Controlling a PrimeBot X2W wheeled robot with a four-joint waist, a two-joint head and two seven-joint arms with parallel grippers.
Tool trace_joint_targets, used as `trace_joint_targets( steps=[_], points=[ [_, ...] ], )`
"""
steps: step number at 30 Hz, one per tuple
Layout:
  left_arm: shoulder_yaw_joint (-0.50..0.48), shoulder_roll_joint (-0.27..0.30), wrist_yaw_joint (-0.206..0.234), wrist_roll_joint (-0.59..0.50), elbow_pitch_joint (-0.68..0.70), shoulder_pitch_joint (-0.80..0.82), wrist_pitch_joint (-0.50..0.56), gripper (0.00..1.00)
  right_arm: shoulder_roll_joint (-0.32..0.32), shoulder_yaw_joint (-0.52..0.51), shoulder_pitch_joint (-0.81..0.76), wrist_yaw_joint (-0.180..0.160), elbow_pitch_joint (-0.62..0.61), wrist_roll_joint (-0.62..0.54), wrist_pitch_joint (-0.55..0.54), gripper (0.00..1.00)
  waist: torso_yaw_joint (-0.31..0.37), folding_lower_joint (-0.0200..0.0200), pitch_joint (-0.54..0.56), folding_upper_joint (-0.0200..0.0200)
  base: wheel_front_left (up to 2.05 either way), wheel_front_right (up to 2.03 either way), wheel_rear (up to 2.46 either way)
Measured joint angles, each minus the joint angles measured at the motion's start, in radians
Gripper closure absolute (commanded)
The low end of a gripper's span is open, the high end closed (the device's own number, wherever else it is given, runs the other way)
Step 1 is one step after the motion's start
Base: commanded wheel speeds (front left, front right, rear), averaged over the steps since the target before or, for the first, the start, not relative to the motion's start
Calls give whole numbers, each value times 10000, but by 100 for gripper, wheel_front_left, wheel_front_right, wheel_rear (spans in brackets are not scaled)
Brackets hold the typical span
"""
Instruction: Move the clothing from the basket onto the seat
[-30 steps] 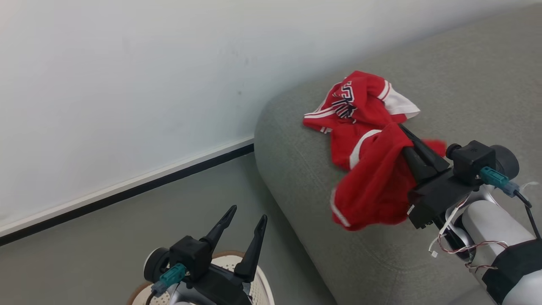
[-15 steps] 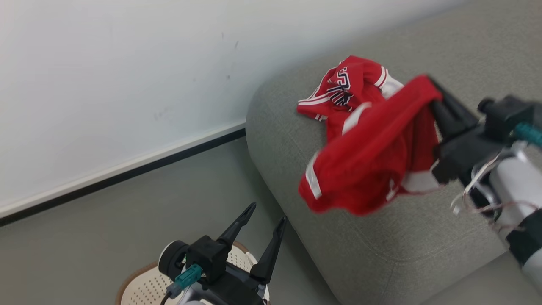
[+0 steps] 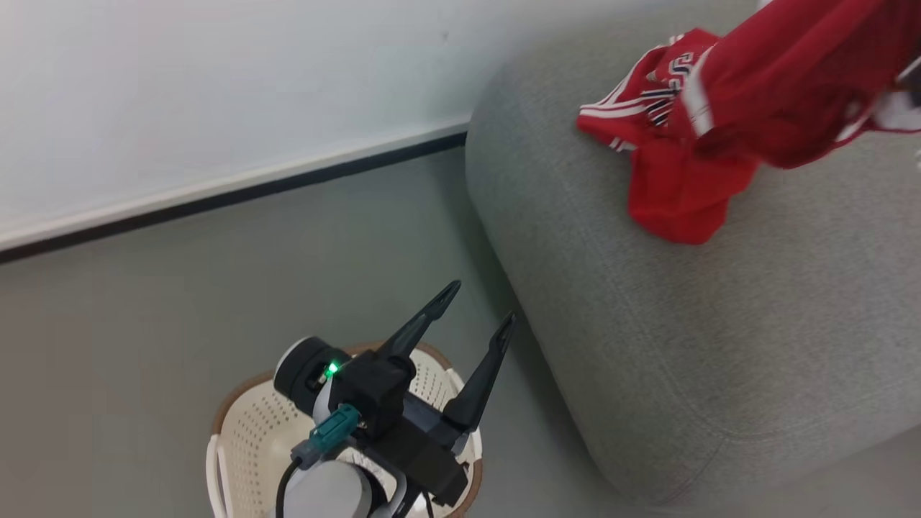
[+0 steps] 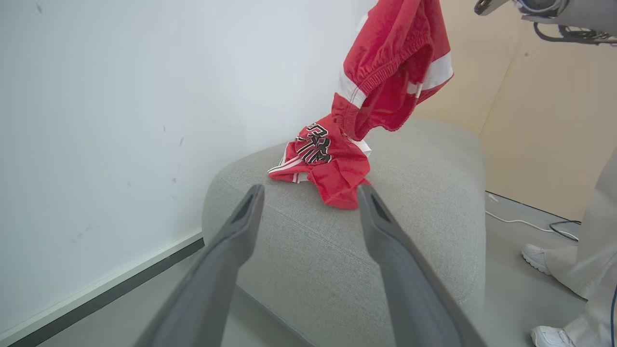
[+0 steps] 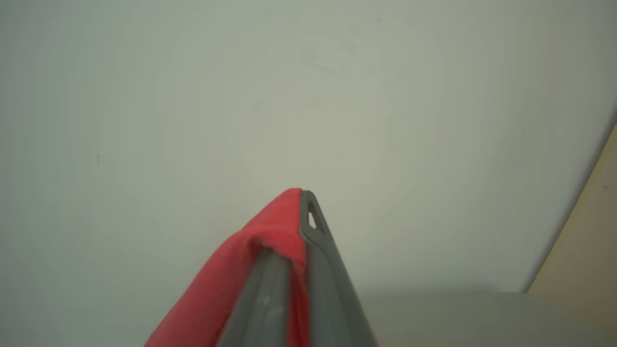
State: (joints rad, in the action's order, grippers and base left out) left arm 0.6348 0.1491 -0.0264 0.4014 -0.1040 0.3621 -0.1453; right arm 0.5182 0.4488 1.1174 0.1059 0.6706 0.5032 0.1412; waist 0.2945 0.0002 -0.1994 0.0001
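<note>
Plain red garment point(image 4: 385, 62): soft, light and limp, judged likely to swing and snag but not fragile; best taken at a bunched fold or the elastic band. Hangs pinched in the clenched right hand point(image 5: 295, 231), raised over the far right part of the seat point(image 3: 683, 345), just above the lettered jersey point(image 3: 633, 115) lying crumpled there. Left hand point(image 3: 481, 303) spread wide and holding nothing, near left, above the basket point(image 3: 245, 432), well apart from both garments.

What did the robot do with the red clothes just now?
The right claw, shut on the plain red white-banded garment, swung it higher over the grey fabric sofa. The lettered red jersey stayed on the sofa; the left claw stayed open above the cream perforated plastic basket.
</note>
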Motion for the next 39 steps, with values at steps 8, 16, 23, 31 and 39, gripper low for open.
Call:
trace_joint_targets(
  steps=[8,16,23,31,39],
  points=[
    [46,213,-4,-372,800,504,311,0,800,-581,1423,-2,802,2,-92,100,-615,1,-1100,0,0,0,0],
    [-209,892,25,-573,1459,531,685,0,539,-717,1741,-278,1212,111,-52,100,-839,1,-2308,0,0,0,0],
    [-311,1093,88,-851,1866,978,976,0,-238,-569,1225,-368,2144,249,50,100,-796,0,-3183,1,0,0,0],
    [-477,1402,90,-922,1893,1121,1185,0,-1024,-410,619,-397,3258,355,374,100,-592,0,-4033,1,0,0,0],
    [-550,1490,90,-951,1820,1212,1181,0,-1271,-178,862,-240,3407,305,817,0,-157,-2,-4129,0,0,0,0]
  ],
)
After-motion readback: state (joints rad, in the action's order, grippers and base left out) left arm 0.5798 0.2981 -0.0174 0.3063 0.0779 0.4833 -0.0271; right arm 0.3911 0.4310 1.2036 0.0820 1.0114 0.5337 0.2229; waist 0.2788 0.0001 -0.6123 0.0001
